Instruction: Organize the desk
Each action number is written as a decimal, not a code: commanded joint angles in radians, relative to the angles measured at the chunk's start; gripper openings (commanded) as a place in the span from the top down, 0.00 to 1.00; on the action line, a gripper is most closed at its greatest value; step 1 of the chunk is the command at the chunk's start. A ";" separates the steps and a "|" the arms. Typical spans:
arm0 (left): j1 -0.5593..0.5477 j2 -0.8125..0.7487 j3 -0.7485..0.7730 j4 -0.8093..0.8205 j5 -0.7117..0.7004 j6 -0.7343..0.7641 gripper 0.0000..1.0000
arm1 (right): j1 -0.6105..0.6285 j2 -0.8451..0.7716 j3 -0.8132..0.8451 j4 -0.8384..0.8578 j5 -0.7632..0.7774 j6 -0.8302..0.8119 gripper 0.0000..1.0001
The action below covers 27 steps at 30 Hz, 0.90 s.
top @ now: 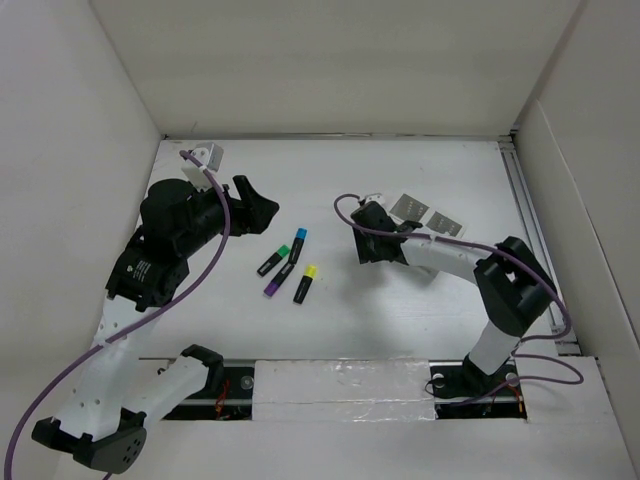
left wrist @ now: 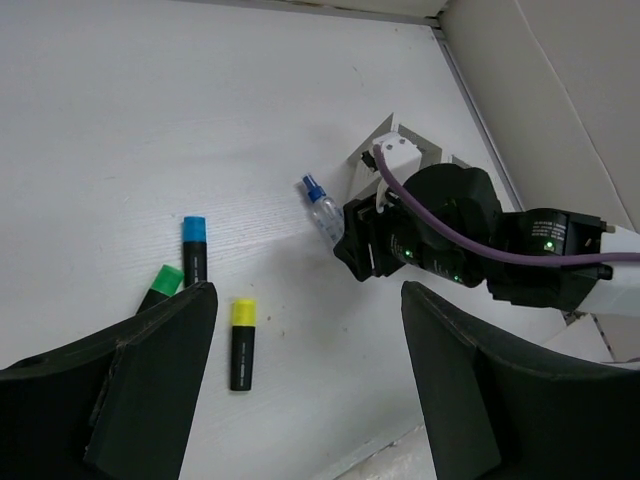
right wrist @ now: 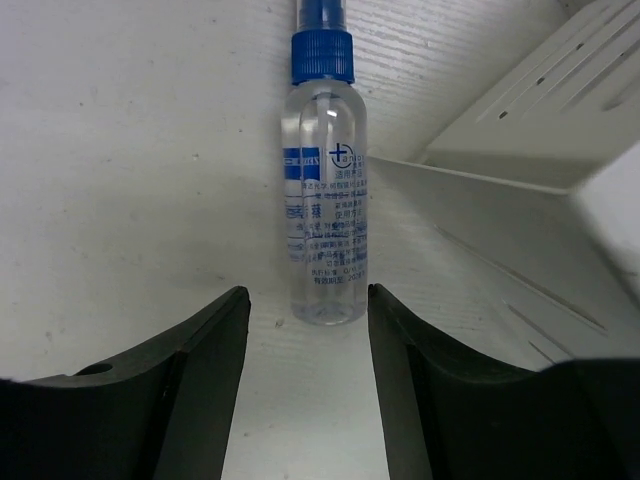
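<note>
The desk is the flat white surface inside the white panel walls. It lies under both arms and carries every item below. The left arm reaches over the left half, the right arm over the right. A white compartmented holder sits just beside the right wrist. A clear spray bottle with a blue cap lies flat on the desk alongside the holder, cap pointing away from the wrist. Near the centre lie a purple highlighter, a green highlighter, a blue highlighter and a yellow highlighter.

Step in hand, as judged: grasp the spray bottle with the right arm.
1. Advance along the bottle's axis until the jaws straddle the mid-body, not only the base.
2. Keep the outer finger off the holder wall.
3. Close slowly; the round, smooth body may roll or slip.

Right jaws: apart, a little wider than the bottle, with its base just between the tips. Contact cannot be confirmed and nothing is clamped.
Left jaws: wide apart, holding nothing, hovering above the highlighters
</note>
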 commanded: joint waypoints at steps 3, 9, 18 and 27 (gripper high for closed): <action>-0.004 -0.015 0.026 0.025 0.009 -0.009 0.29 | -0.008 0.047 -0.010 0.105 0.032 0.020 0.49; -0.004 -0.017 0.023 0.028 0.012 -0.014 0.29 | 0.024 0.075 -0.012 0.111 0.034 0.038 0.70; -0.004 -0.034 -0.003 0.051 0.006 -0.023 0.29 | 0.165 -0.157 -0.204 -0.054 -0.036 0.240 0.72; -0.004 -0.040 -0.017 0.045 -0.005 -0.017 0.29 | 0.245 -0.350 -0.303 -0.124 -0.032 0.296 0.24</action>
